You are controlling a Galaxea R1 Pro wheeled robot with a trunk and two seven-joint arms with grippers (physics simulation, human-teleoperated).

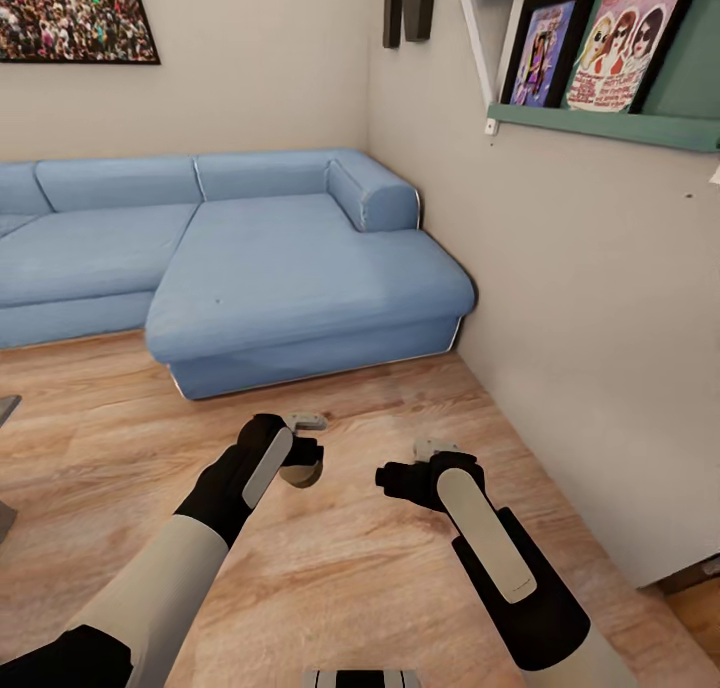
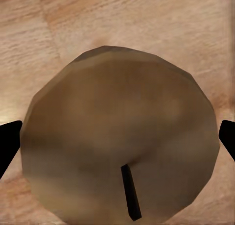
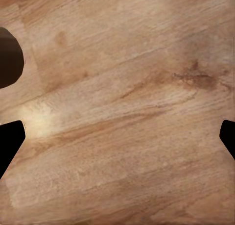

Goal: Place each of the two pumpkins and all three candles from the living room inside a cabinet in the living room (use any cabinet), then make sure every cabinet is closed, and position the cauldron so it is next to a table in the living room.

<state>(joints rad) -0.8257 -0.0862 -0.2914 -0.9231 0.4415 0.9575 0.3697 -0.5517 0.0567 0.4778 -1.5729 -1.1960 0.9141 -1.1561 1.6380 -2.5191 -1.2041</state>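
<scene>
One candle [image 2: 120,137] sits between my left gripper's [image 1: 305,458] fingers, a stubby tan-cream cylinder seen end-on in the left wrist view with its dark wick pointing out of the top face; the two black fingertips [image 2: 9,144] stand at either side of it, and from the head view it looks lifted clear of the wood floor [image 1: 330,588], so I judge the pincer is clamped on it rather than just hovering around it. My right gripper [image 1: 430,468] hangs just beside the left one, and its wrist view gives me bare floorboards between fingertips set far apart, so it is wide and carrying nothing. Ahead of both pincers is a blue corner sofa [image 1: 280,268], with a pale wall [image 1: 600,348] off to the right bearing a green shelf [image 1: 610,126] of framed prints [image 1: 625,38]. No cabinet, pumpkin or cauldron shows from here, only the edge of a grey table at the far left, so I cannot say what has already gone into a drawer. As I read it, this candle is picked up and in transit; I would need to turn the base toward the TV unit, stow it, and then account for the remaining items, the drawer closing and the cauldron.
</scene>
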